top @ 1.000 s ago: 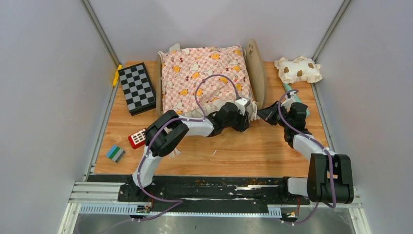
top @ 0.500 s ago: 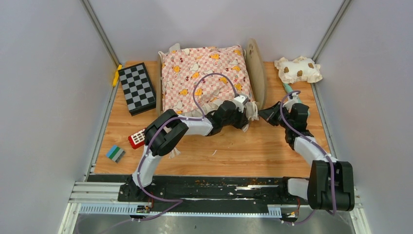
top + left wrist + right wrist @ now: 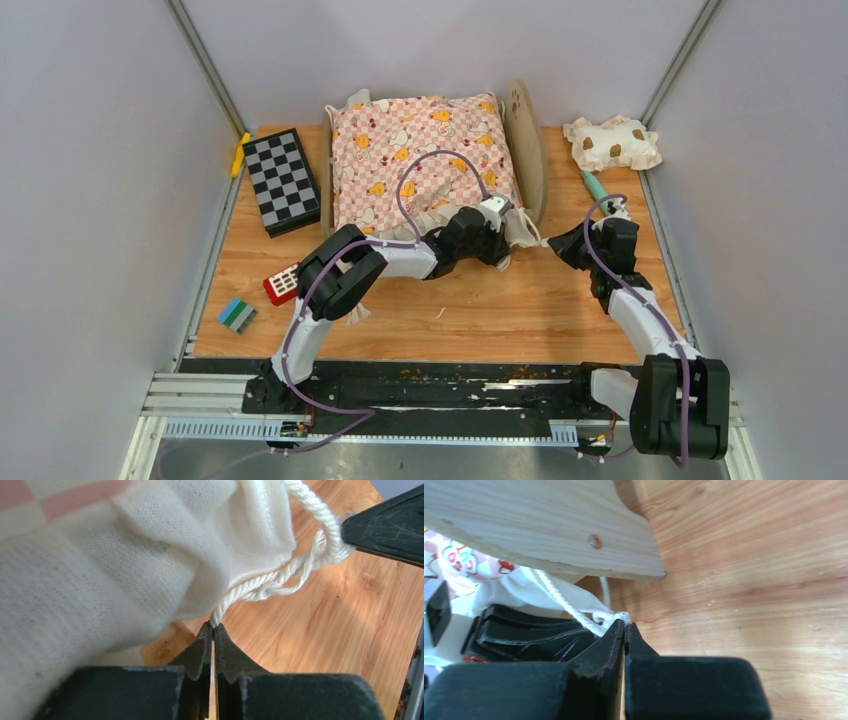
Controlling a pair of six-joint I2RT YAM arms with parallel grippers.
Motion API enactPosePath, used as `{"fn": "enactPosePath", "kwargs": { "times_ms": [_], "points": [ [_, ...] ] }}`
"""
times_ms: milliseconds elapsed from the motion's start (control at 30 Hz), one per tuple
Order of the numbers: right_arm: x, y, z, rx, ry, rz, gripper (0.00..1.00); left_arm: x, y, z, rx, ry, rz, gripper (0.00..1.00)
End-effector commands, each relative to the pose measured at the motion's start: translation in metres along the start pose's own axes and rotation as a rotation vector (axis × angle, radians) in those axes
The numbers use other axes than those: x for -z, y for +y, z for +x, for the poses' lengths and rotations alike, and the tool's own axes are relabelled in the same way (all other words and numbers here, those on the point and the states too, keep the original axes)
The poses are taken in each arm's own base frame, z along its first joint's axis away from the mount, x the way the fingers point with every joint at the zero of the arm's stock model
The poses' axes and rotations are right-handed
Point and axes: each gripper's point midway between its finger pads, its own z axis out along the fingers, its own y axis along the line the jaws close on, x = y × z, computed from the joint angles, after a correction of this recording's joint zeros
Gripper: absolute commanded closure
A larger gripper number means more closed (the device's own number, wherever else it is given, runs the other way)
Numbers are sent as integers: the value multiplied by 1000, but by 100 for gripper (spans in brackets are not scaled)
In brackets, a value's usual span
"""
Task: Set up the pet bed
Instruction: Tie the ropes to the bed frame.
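My left tool is clamped on a thin white cord at the near right corner of the cushion. My right tool pinches the same cord farther along, just beside the bed's wooden corner. The pet bed sits at the far middle of the worktop with the cushion on top. I judge the bed light and stiff, best taken by a side rail. The cord is limp and could slip. The worktop is smooth wood, with grey walls close on both sides.

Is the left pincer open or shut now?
Shut. In the left wrist view the left pincer has its fingers pressed together on the white cord at the corner of the cushion.
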Motion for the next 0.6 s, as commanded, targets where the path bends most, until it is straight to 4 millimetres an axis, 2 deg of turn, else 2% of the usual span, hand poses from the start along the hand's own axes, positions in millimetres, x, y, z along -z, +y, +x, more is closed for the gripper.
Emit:
{"fn": "enactPosePath", "kwargs": {
  "times_ms": [0,300,567],
  "points": [
    [-1,-13,-17,26,-33,93,100,13,-9,-22,-20,-39,12,96],
    [-10,-38,-13,28,-7,200,100,31,-9,-33,-44,-54,-9,100],
    [-21,-52,-7,9,28,232,100,55,-22,-64,-97,-93,1,100]
  ]
}}
